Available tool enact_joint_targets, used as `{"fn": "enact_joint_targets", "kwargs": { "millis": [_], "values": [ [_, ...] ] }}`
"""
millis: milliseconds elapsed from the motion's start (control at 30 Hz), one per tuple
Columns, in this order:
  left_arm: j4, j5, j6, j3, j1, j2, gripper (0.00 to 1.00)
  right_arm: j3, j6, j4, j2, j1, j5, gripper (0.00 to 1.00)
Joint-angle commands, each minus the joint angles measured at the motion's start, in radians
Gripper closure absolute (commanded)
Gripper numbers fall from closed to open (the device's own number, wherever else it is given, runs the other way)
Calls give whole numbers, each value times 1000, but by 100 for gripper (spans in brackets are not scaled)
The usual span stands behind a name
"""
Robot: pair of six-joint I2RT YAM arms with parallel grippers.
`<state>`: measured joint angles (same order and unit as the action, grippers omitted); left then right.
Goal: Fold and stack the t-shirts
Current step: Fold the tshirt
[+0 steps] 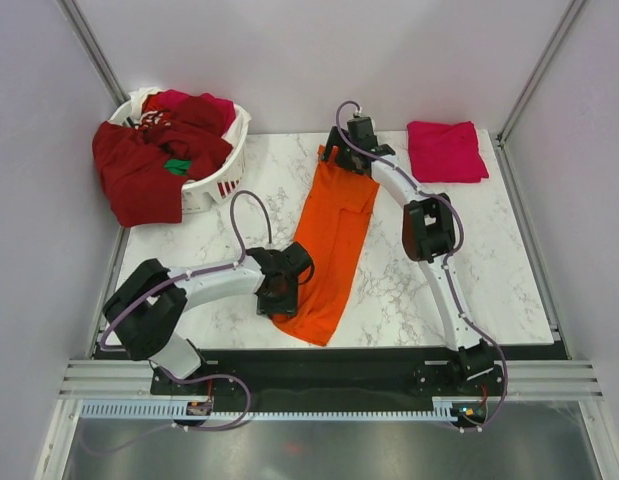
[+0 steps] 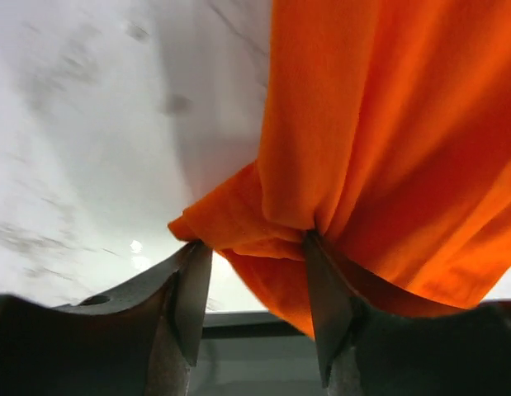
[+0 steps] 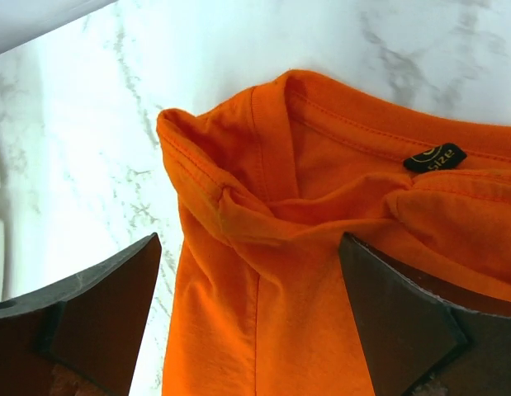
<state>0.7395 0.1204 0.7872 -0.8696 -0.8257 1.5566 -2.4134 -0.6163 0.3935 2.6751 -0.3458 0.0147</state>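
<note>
A robot lab's test cell: plain pale walls and aluminium posts box in a marble-look worktop. Two arms are bolted to a black plate beside a metal rail along its near edge.

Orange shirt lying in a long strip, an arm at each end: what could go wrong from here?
1. The left gripper is opening around a loose bunch at the near edge of the orange t-shirt; the cloth could slip out if lifted.
2. The right gripper sits open astride the collar, holding nothing, so a pull from the left might drag that end and skew the lengthwise fold.
</note>
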Motion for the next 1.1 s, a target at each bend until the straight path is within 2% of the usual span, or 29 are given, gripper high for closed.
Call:
{"fn": "enact_joint_targets", "kwargs": {
  "millis": [0, 233, 267, 367, 433, 500, 600, 633, 667, 700, 733, 767, 800, 900, 1067],
  "values": [
    [12, -103, 187, -35, -117, -21, 42, -46, 33, -13, 49, 11, 87, 2],
    [18, -145, 262, -224, -274, -43, 19, 5, 171, -107, -144, 10, 88, 2],
    [18, -140, 262, -247, -286, -46, 0, 14, 193, -114, -170, 10, 90, 2],
    [63, -73, 276, -319, -316, -96, 0, 100, 246, -150, -286, 11, 64, 2],
    [116, -33, 271, -351, -316, -153, 0, 187, 277, -128, -375, 14, 12, 2],
    [150, 68, 241, -358, -314, -191, 0, 256, 293, -70, -478, 16, -39, 2],
    [184, 197, 175, -313, -284, -250, 2, 472, 220, 10, -665, 28, -117, 2],
    [182, 208, 153, -302, -267, -254, 5, 634, 198, 13, -723, 33, -116, 2],
    [182, 226, 115, -295, -225, -251, 7, 722, 181, 13, -782, 30, -79, 2],
    [181, 229, 104, -272, -204, -248, 8, 813, 158, -2, -896, 31, -56, 2],
    [164, 231, 93, -257, -179, -236, 8, 993, 108, -14, -952, 27, -29, 2],
    [150, 207, 69, -240, -127, -228, 10, 1086, 89, -50, -1062, 24, 49, 2],
    [130, 190, 57, -208, -104, -224, 12, 1252, 70, -61, -1116, 18, 68, 2],
    [17, 141, 15, -129, -64, -208, 20, 1509, 6, -74, -1314, -18, 123, 6],
    [-38, 113, 41, -43, -61, -168, 31, 1732, -83, -15, -1604, -108, 172, 16]
  ]
}}
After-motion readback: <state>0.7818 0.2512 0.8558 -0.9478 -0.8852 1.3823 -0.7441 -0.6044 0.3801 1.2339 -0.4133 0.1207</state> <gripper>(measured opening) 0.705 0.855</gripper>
